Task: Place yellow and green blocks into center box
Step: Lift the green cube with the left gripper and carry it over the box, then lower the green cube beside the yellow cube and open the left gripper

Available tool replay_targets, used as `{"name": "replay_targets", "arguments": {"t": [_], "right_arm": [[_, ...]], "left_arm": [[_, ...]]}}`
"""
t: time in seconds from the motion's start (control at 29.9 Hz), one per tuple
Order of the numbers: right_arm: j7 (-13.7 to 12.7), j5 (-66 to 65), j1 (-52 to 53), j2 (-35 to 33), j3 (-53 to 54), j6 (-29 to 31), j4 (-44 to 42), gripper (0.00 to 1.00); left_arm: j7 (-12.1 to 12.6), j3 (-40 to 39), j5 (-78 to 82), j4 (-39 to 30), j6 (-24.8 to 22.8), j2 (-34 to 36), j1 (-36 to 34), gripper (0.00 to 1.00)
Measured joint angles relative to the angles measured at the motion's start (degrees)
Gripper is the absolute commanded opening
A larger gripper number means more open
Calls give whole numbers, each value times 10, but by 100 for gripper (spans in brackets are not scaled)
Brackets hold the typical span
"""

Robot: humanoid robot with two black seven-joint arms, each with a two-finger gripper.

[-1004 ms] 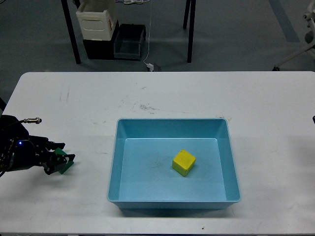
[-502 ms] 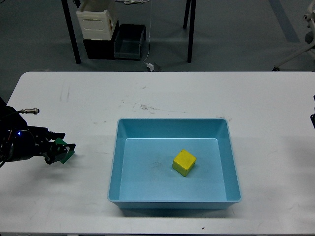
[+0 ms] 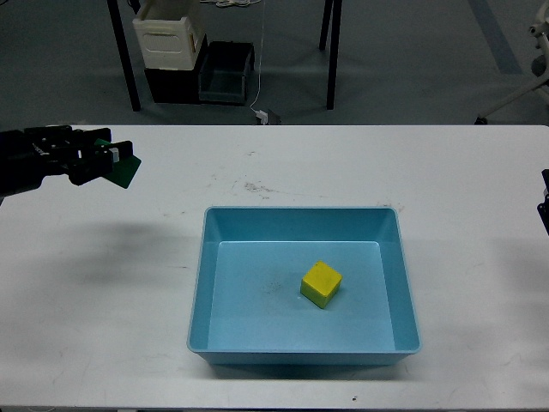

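Note:
The light-blue tray (image 3: pixel 206 283) sits in the middle of the white table. The yellow block (image 3: pixel 320 284) lies inside it, right of its centre. My left gripper (image 3: pixel 110 164) is at the far left, raised well above the table, shut on the dark green block (image 3: pixel 125 171). It is to the left of the tray and beyond its far rim. Only a dark sliver of my right arm (image 3: pixel 545 202) shows at the right edge: the tips of its gripper.
The white table (image 3: pixel 283 163) has scuff marks behind the tray. On the floor beyond it stand a cream crate (image 3: pixel 169 36), a dark crate (image 3: pixel 226 71) and black table legs (image 3: pixel 126 64).
My left gripper has risen from near the table's front left, carrying the green block up and slightly right. The yellow block and the tray have not moved.

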Motion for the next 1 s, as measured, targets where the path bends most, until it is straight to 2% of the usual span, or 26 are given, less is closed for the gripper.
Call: {"name": "replay_targets", "arguments": {"t": [0.17,0.33,0.47,0.6,0.84,0.94,1.0], "right_arm": [[1,0,-1,4,-1,0,-7,100],[1,0,-2,7,-3,-1,-12,100],[1,0,-1,8,-5,-1,-12,100],[1,0,0,8,-4,-1,-14,100],[1,0,-1,8,-4,-1,-14,100],[1,0,-1,8,-5,-1,-14,100],[1,0,-1,8,-5,-1,-14,100]], "left_arm": [[0,5,20,-80,-22,-19,-36,17],[0,9,70,-128,-99,-77,-75,17],[0,42,126,-132,-144,-132,-102,17],[0,91,174,-127,-160,-178,-126,18],[0,174,220,-60,-200,-263,-154,24],[0,184,228,-39,-202,-291,-159,31],[0,185,235,-29,-202,-306,-160,46]]}}
